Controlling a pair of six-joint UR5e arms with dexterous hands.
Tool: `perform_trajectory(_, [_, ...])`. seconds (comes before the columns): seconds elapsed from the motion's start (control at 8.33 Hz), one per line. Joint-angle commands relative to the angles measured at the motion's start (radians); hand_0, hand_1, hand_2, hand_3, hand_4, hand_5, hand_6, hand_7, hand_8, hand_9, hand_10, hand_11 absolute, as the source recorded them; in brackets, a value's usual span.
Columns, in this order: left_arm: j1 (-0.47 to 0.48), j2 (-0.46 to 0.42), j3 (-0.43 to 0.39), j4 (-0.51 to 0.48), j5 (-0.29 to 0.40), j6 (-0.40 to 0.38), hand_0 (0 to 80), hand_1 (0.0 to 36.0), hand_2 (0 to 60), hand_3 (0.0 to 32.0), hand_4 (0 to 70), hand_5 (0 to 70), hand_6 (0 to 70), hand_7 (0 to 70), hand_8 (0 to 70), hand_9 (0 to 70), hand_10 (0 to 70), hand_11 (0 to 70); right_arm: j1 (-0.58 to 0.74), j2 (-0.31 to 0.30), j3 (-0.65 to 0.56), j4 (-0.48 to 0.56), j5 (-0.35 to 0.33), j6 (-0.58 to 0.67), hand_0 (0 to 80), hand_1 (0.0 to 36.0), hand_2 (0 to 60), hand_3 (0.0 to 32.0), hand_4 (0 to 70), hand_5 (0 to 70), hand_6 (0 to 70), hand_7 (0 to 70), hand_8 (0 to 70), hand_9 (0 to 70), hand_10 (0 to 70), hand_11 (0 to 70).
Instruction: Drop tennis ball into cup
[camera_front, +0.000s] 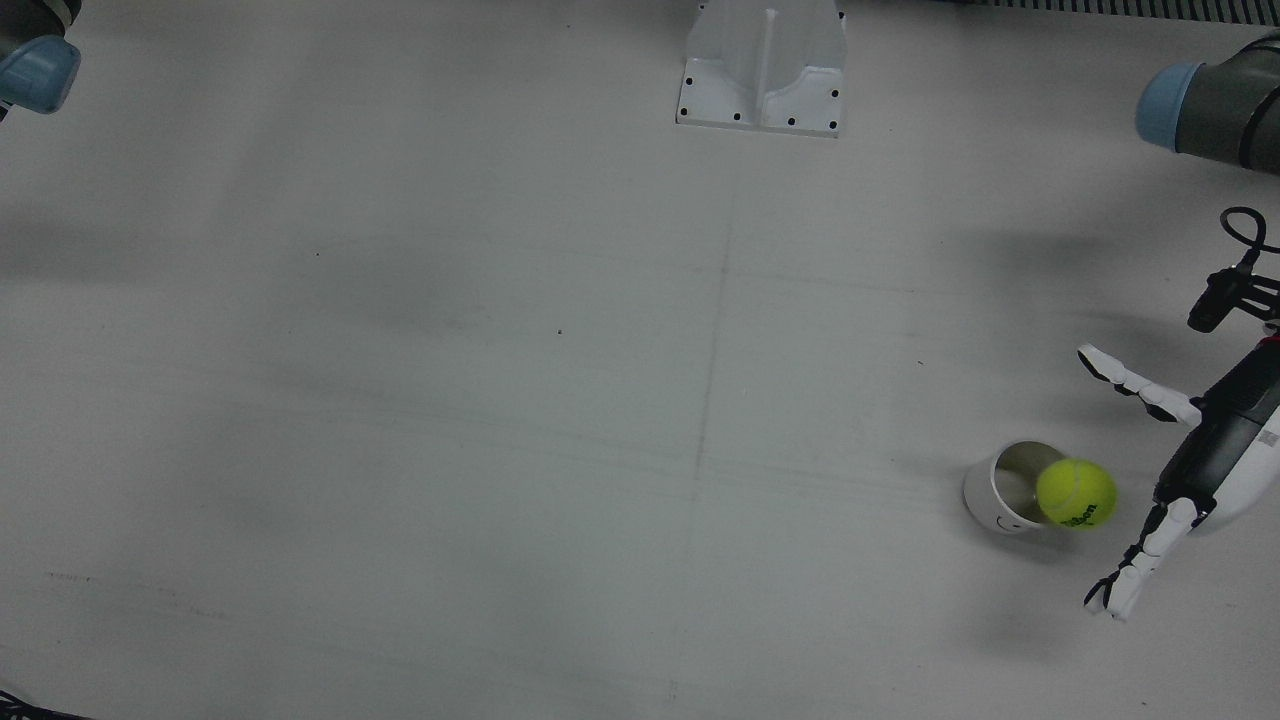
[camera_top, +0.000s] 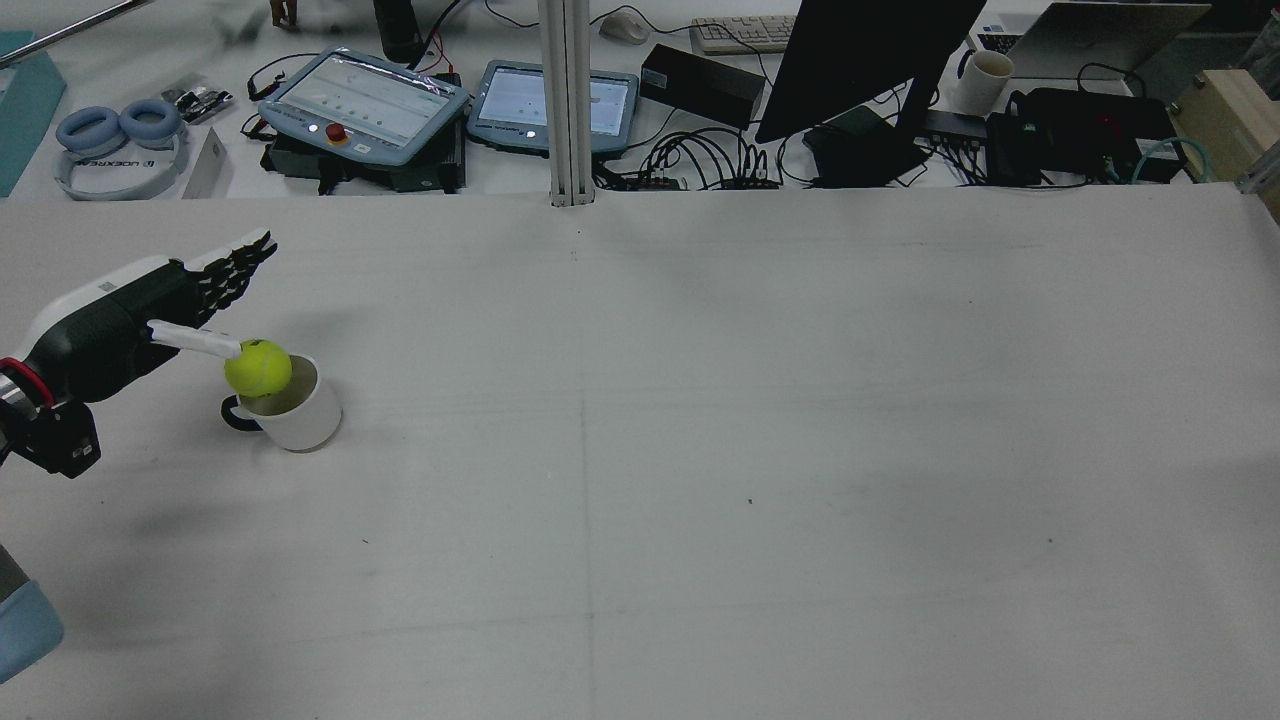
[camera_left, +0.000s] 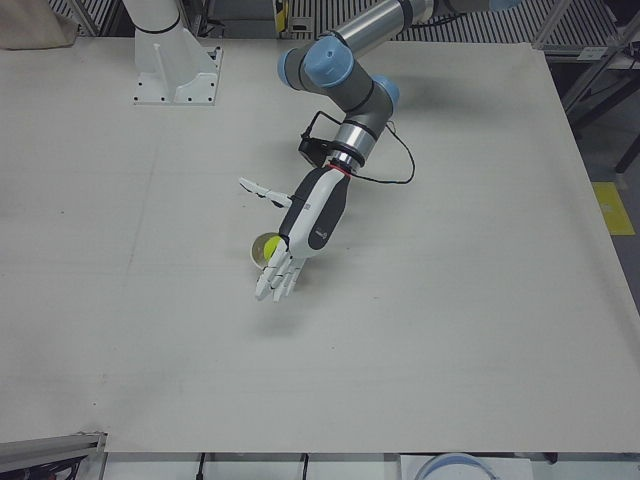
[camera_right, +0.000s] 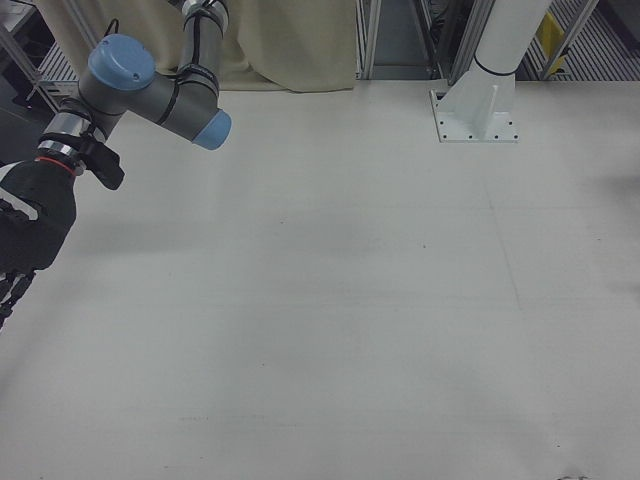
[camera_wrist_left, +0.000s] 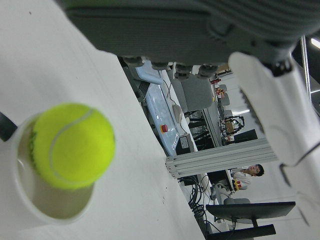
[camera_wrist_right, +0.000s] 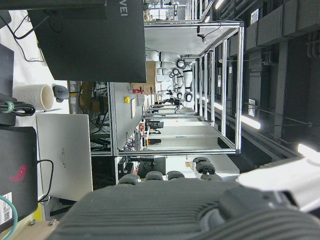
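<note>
A yellow-green tennis ball (camera_front: 1076, 493) is at the mouth of a white cup (camera_front: 990, 497) with a dark handle, over the rim on the side towards my left hand. My left hand (camera_front: 1200, 455) is open beside it, with fingers spread and straight, and holds nothing. In the rear view the ball (camera_top: 258, 367) is above the cup (camera_top: 300, 418), and the thumb tip of the left hand (camera_top: 120, 325) is right next to it. The left hand view shows the ball (camera_wrist_left: 70, 145) free above the cup (camera_wrist_left: 50, 212). My right hand (camera_right: 28, 235) is at the right-front view's left edge, empty.
A white pedestal base (camera_front: 762, 70) stands at the table's far middle. Beyond the table's operator-side edge lie tablets (camera_top: 360, 100), cables, a monitor (camera_top: 870, 50) and headphones (camera_top: 115, 130). The cup stands near my left hand.
</note>
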Motion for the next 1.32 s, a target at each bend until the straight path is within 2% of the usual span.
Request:
perform_trajectory(0.0, [-0.012,-0.007,-0.036,0.001,0.003,-0.035,41.5,11.8,5.8,0.0,7.3,0.0,0.0,14.0,0.0,1.4,0.0,0.0,0.0,0.0,0.0,0.0,-0.002,0.0,0.0,0.0,0.0,0.0,0.0,0.0,0.0,0.0,0.0,0.0,0.0,0.0])
perform_trajectory(0.12, [-0.08,-0.011,-0.076,0.04,0.003,-0.064,40.8,12.0,9.2,0.0,8.9,0.0,0.2,15.7,0.0,1.7,0.0,0.0,0.0,0.0,0.0,0.0,0.0,0.0,0.0,0.0,0.0,0.0,0.0,0.0,0.0,0.0,0.0,0.0,0.0,0.0])
perform_trajectory(0.36, [-0.319,-0.129,-0.092,0.092,0.014,-0.057,40.3,14.9,16.7,0.0,0.0,0.0,0.0,11.8,0.0,0.9,0.0,0.0,0.0,0.0,0.0,0.0,-0.002,0.0,0.0,0.0,0.0,0.0,0.0,0.0,0.0,0.0,0.0,0.0,0.0,0.0])
perform_trajectory(0.48, [-0.411,-0.16,-0.092,0.108,0.024,-0.052,40.9,15.8,18.1,0.0,0.0,0.1,0.1,9.0,0.0,0.4,0.0,0.0,0.002,0.0,0.0,0.0,0.0,0.0,0.0,0.0,0.0,0.0,0.0,0.0,0.0,0.0,0.0,0.0,0.0,0.0])
perform_trajectory(0.6, [-0.494,-0.169,-0.075,0.123,0.029,-0.051,45.8,19.2,16.0,0.0,0.0,0.0,0.0,6.5,0.0,0.0,0.0,0.0,0.002,0.0,0.002,0.0,0.0,0.0,0.0,0.0,0.0,0.0,0.0,0.0,0.0,0.0,0.0,0.0,0.0,0.0])
perform_trajectory(0.72, [-0.533,-0.165,-0.048,0.122,0.028,-0.051,49.7,22.4,8.0,0.0,0.0,0.6,0.0,6.7,0.0,0.0,0.0,0.0,0.002,0.0,0.002,0.0,0.0,0.0,0.0,0.0,0.0,0.0,0.0,0.0,0.0,0.0,0.0,0.0,0.0,0.0])
perform_trajectory(0.84, [-0.538,-0.156,-0.025,0.122,0.028,-0.054,57.4,27.4,0.7,0.0,0.0,2.6,0.0,8.9,0.0,0.3,0.0,0.0,0.002,0.0,0.002,0.0,0.0,0.0,0.0,0.0,0.0,0.0,0.0,0.0,0.0,0.0,0.0,0.0,0.0,0.0])
perform_trajectory(0.96, [-0.535,-0.142,-0.017,0.119,0.028,-0.054,65.4,30.8,0.0,0.0,0.0,4.8,0.5,8.4,0.0,0.3,0.0,0.0,0.002,0.0,0.002,0.0,0.0,0.0,0.0,0.0,0.0,0.0,0.0,0.0,0.0,0.0,0.0,0.0,0.0,0.0])
perform_trajectory(1.2, [-0.536,-0.102,-0.023,0.094,0.028,-0.055,58.0,26.9,0.0,0.0,0.0,2.7,0.0,9.3,0.0,0.4,0.0,0.0,0.003,0.0,0.002,0.0,0.0,0.0,0.0,0.0,0.0,0.0,0.0,0.0,0.0,0.0,0.0,0.0,0.0,0.0])
